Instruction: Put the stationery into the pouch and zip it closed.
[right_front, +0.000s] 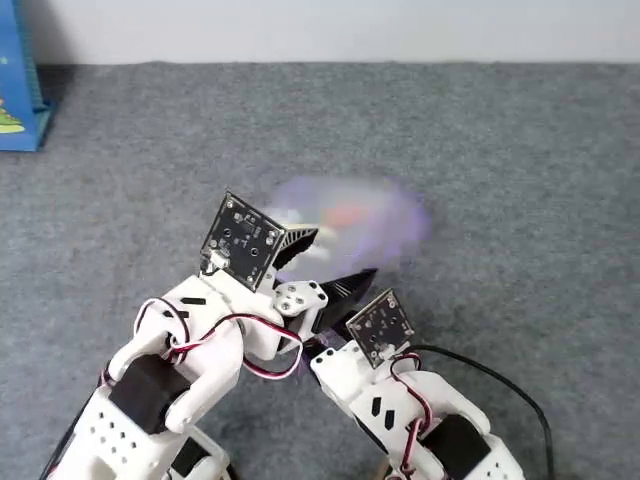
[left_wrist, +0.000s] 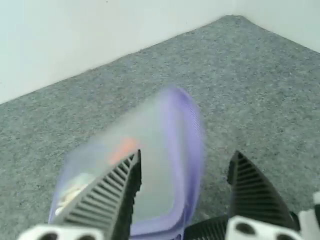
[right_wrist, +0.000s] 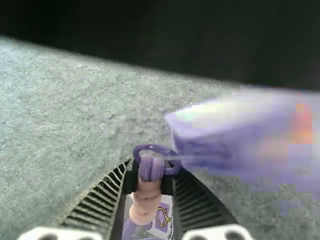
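Observation:
A translucent purple pouch (right_front: 350, 220) swings above the grey carpet just ahead of both arms. An orange item (left_wrist: 122, 147) and something pale show through its side. My left gripper (left_wrist: 186, 157) is open, its two black fingers (left_wrist: 120, 192) standing either side of the near end of the pouch (left_wrist: 170, 150). In the high view the left gripper (right_front: 300, 243) sits at the pouch's near left corner. My right gripper (right_wrist: 152, 172) is shut on the zip pull (right_wrist: 150, 167), a purple ring with a pink cord, which leads to the pouch (right_wrist: 240, 135). The right gripper (right_front: 352, 283) is just below the pouch.
Grey carpet (right_front: 520, 150) covers the table with free room all around the pouch. A blue box (right_front: 18, 90) stands at the far left edge. A white wall runs along the back. A black cable (right_front: 500, 385) trails from the right arm.

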